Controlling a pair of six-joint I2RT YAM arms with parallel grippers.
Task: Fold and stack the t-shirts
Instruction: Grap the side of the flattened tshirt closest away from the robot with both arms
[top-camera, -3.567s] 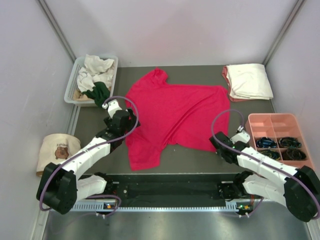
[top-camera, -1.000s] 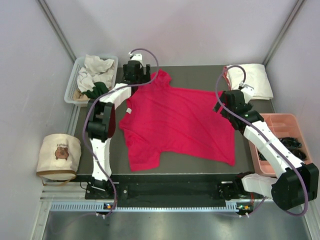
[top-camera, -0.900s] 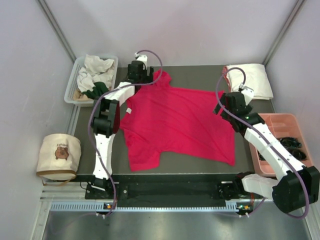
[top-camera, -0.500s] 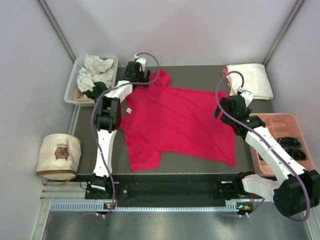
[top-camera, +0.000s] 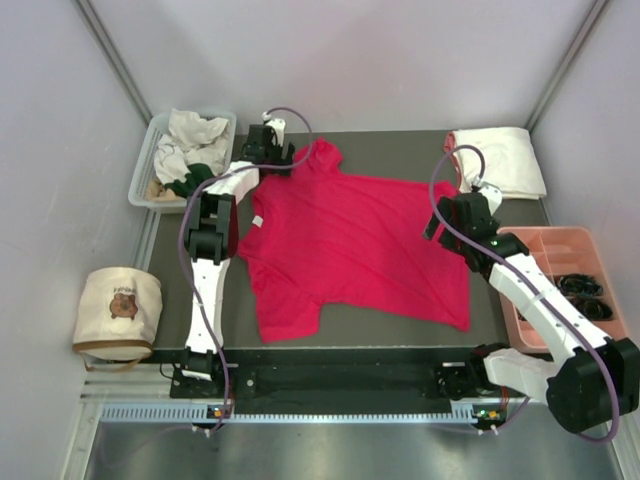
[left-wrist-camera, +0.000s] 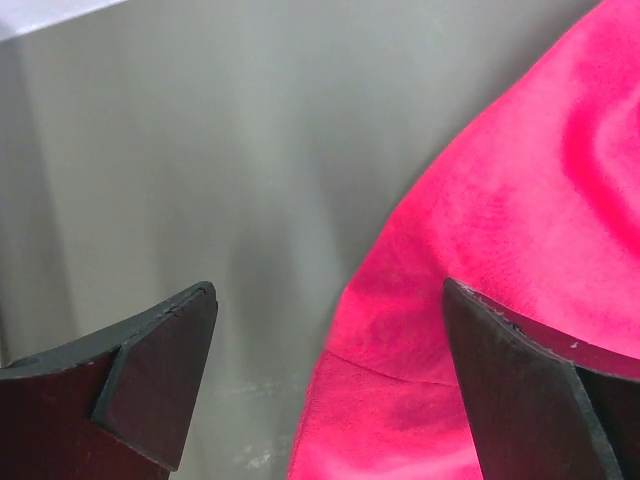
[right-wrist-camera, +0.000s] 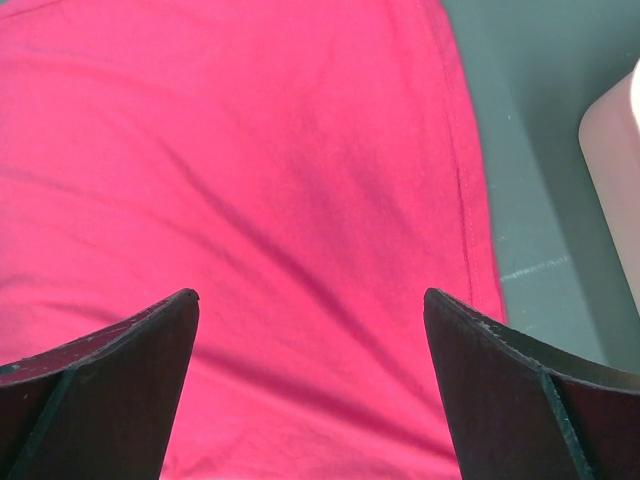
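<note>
Step in hand: spreading the crimson-red cotton t-shirt (top-camera: 350, 240) flat on the grey table (top-camera: 400, 150) before any fold; it lies open but skewed, near sleeve toward the bases, and no fold is made yet.
Next move: likely a grasp at a hem or sleeve edge, both arms together, to square or fold it.
Right gripper (right-wrist-camera: 312, 375): fingers apart, holding nothing, above the red cloth near its right hem; arm stretched diagonally from its base.
Left gripper (left-wrist-camera: 325, 385): fingers apart, empty, straddling the far sleeve's edge; arm fully extended.
Far right: folded cream-white shirts (top-camera: 497, 160) stacked.
Far left: white plastic bin (top-camera: 140, 175) of crumpled shirts.
</note>
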